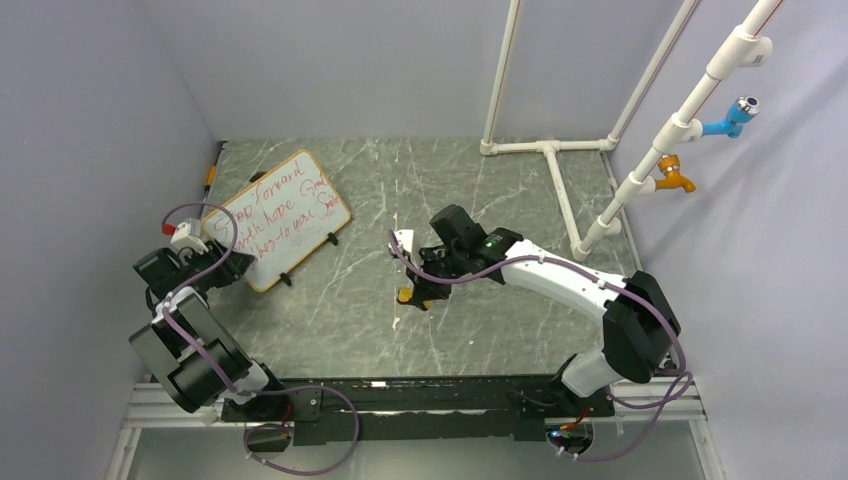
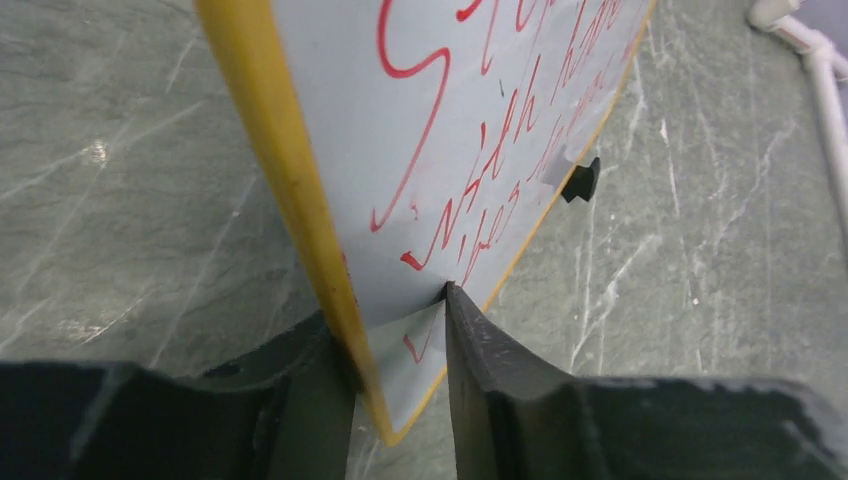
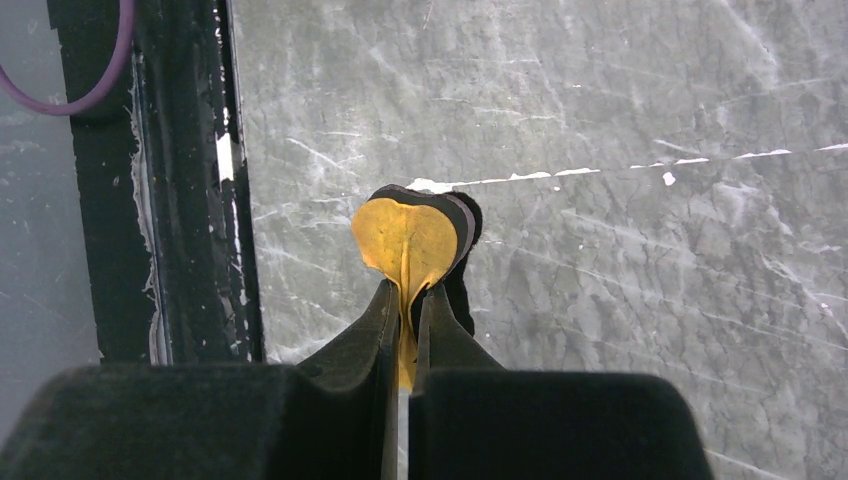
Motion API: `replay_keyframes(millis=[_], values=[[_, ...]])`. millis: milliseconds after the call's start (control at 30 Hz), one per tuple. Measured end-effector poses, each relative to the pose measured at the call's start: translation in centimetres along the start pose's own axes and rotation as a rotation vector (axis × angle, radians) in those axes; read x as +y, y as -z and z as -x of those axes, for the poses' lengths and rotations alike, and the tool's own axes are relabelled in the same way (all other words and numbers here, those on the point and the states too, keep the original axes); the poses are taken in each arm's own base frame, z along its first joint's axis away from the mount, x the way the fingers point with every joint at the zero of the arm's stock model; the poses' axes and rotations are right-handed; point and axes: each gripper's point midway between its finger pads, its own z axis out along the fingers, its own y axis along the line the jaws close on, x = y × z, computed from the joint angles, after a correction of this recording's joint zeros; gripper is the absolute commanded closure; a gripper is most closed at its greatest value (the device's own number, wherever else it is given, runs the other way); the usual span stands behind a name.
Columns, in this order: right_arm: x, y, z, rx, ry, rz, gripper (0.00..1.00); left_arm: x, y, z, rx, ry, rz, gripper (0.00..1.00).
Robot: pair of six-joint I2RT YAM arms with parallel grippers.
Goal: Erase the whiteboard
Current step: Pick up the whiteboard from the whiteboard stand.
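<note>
Your left end effector [image 2: 397, 325] is closing on the whiteboard's edge; your right end effector [image 3: 410, 295] is clamped on a small orange piece [image 3: 408, 238].

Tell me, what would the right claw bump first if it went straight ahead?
Probably the grey table, just past the yellow eraser pinched in the right claw; the eraser would touch first. Depth is hard to judge.

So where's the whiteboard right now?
In the top view, the whiteboard is over the table's left side, toward the back, its near edge between the left gripper's closing fingers.
</note>
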Motion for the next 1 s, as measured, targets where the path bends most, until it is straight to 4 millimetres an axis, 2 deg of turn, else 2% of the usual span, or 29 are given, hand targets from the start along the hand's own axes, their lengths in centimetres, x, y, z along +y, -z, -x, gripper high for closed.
replay_keyframes(millis=[100, 133, 233, 567, 667, 700, 733, 867, 1000], values=[[0.0, 0.0, 0.0, 0.001, 0.000, -0.001, 1.00, -0.5, -0.2, -0.1, 0.001, 0.029, -0.043, 0.97], [0.0, 0.0, 0.0, 0.001, 0.000, -0.001, 1.00, -1.3, -0.2, -0.1, 0.002, 0.045, -0.087, 1.00], [0.0, 0.0, 0.0, 0.001, 0.000, -0.001, 1.00, -3.7, 0.0, 0.4, -0.007, 0.049, -0.213, 1.00], [-0.4, 0.2, -0.1, -0.001, -0.005, -0.008, 1.00, -4.2, 0.7, 3.2, -0.117, -0.031, -0.161, 1.00], [-0.6, 0.3, -0.1, -0.002, -0.010, -0.014, 1.00, -5.0, 0.6, 3.9, -0.136, -0.049, -0.164, 1.00], [-0.7, 0.3, -0.2, -0.003, -0.012, -0.016, 1.00, -5.4, 0.5, 4.1, -0.136, -0.049, -0.166, 0.95], [-0.9, 0.4, -0.2, -0.004, -0.015, -0.020, 1.00, -5.7, 0.3, 4.3, -0.135, -0.051, -0.169, 1.00], [-1.4, 0.7, -0.3, -0.006, -0.026, -0.033, 1.00, -6.7, -0.2, 5.5, -0.128, -0.042, -0.171, 1.00], [-2.0, 1.0, -0.5, -0.009, -0.037, -0.045, 1.00, -8.3, -0.5, 8.0, -0.134, -0.050, -0.179, 1.00]])
